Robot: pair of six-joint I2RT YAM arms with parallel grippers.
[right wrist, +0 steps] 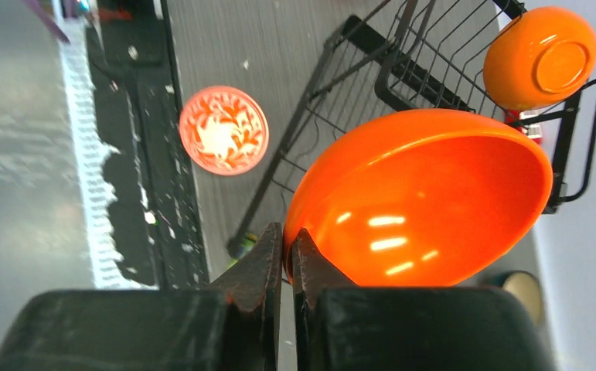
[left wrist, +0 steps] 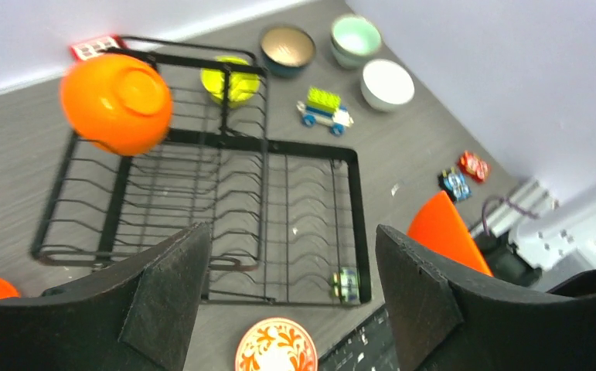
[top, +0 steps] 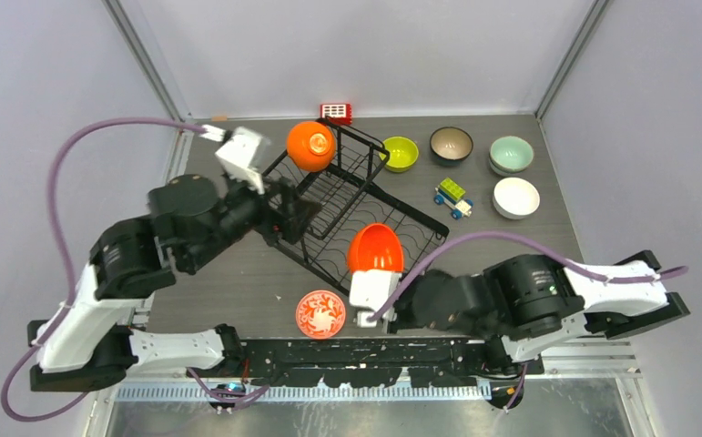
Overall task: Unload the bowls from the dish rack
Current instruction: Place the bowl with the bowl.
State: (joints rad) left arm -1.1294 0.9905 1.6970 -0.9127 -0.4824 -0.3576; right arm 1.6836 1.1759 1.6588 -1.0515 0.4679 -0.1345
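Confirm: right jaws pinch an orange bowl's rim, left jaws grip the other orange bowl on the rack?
No. The left wrist view shows the left jaws open and empty, clear of the other orange bowl on the rack. Rest holds.

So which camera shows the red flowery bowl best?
The right wrist view: the red flowery bowl sits whole and big. The top view shows it whole but small; the left wrist view cuts off its bottom edge.

Dish rack (top: 356, 214) fills tabletop (top: 228, 291) centre, orange bowl (top: 374, 248) raised over its near end; four bowls (top: 452, 144) and toy car (top: 453, 198) crowd far right corner; bare strip left of floral bowl (top: 320, 313).
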